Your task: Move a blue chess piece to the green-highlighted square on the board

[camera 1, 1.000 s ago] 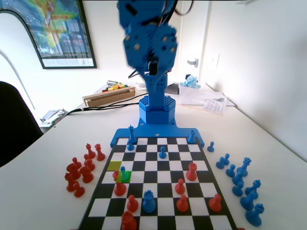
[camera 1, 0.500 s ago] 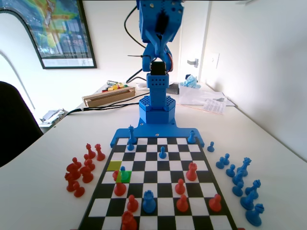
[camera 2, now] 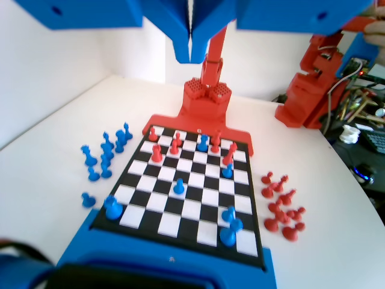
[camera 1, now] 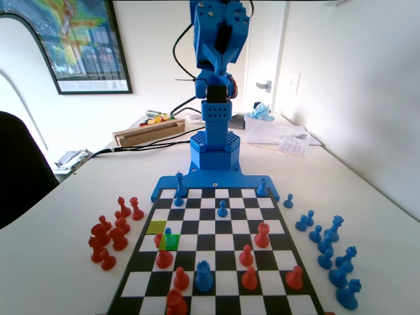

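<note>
End effector [camera 2: 190, 53] is closed and empty, raised high above the board [camera 2: 204, 208]. Blue pawn [camera 1: 168, 234] stands on the green-highlighted square [camera 1: 172, 242], next to a red pawn [camera 1: 159, 240].

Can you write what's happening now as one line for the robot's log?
gripper: shut, empty, raised | pawn: on green square | board: untouched

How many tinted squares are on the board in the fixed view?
2. The green-highlighted square sits near the board's left edge with a blue pawn on it; a paler yellow-green square touches its far-left corner.
</note>
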### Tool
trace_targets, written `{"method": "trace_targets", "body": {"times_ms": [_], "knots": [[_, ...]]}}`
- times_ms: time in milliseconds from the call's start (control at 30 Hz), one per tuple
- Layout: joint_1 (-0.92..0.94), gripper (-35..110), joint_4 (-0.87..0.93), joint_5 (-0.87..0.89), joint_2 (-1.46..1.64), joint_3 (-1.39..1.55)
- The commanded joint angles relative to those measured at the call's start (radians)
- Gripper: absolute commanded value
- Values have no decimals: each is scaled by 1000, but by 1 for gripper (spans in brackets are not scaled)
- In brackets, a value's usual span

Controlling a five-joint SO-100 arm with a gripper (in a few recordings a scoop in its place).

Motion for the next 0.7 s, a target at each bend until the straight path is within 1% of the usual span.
{"method": "trace_targets", "body": {"times_ms": [0,667], "knots": [[-17,1,-32,-8,43,5],[32,1,-48,-8,104,9]]}}
